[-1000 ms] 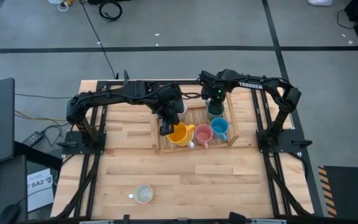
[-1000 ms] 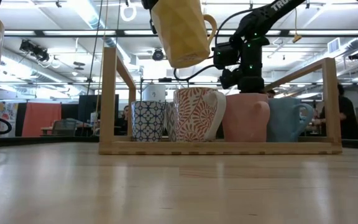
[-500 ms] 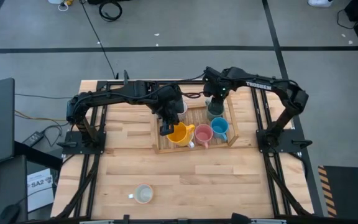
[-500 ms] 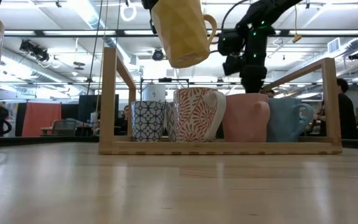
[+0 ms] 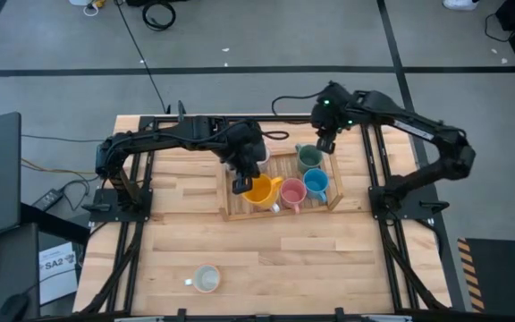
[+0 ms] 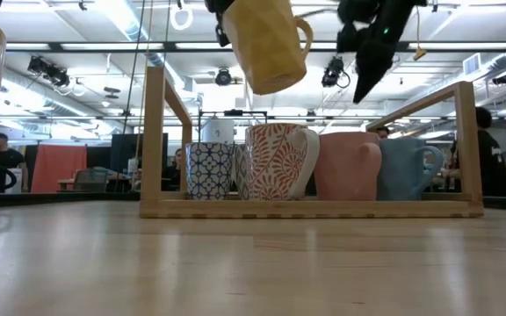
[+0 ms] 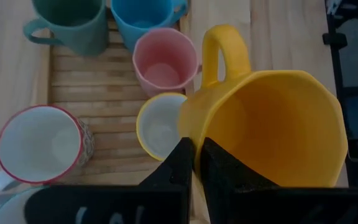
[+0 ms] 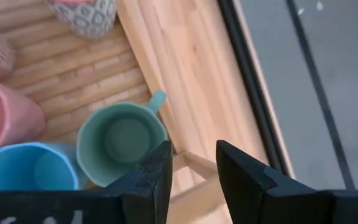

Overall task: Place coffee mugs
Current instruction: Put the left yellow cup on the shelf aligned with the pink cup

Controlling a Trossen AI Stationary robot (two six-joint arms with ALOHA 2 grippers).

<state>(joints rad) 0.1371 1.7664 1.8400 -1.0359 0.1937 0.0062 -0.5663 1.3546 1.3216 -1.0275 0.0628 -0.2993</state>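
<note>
Risen from the green mug (image 5: 308, 158) at the tray's (image 5: 334, 202) rear edge, right gripper (image 5: 323, 143) hangs spread and empty, while left gripper (image 5: 240, 183) pinches the orange mug (image 5: 257, 190).

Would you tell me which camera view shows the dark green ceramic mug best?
The right wrist view: the dark green ceramic mug shows its whole rim, inside and handle. The high view shows it small, the left wrist view cuts it off, and the low view hides it.
</note>
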